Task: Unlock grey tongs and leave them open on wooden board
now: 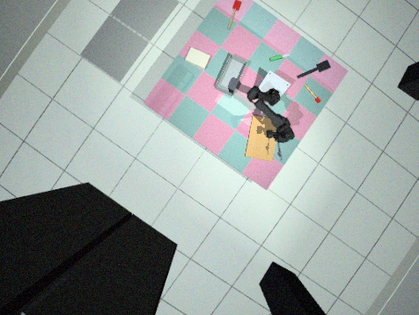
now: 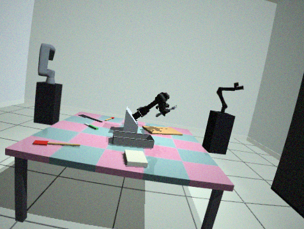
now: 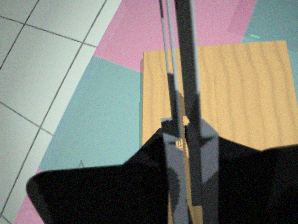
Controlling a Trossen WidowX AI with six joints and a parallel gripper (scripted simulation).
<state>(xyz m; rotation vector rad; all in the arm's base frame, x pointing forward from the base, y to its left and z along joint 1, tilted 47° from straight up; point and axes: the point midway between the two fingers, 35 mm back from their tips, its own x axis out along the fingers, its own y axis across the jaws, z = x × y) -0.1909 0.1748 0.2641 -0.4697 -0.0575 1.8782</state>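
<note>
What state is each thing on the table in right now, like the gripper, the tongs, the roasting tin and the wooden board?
gripper: shut on the tongs, held in the air above the board.
tongs: gripped, off the tin, arms close together, not set down.
roasting tin: on the table, nothing across it.
wooden board: flat on the table, nothing resting on it.
red spatula: lying flat, untouched.

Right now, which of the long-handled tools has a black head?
The all-black spatula, lying by the table's edge near the white sheet. The other two spatulas have wooden handles and red heads.
</note>
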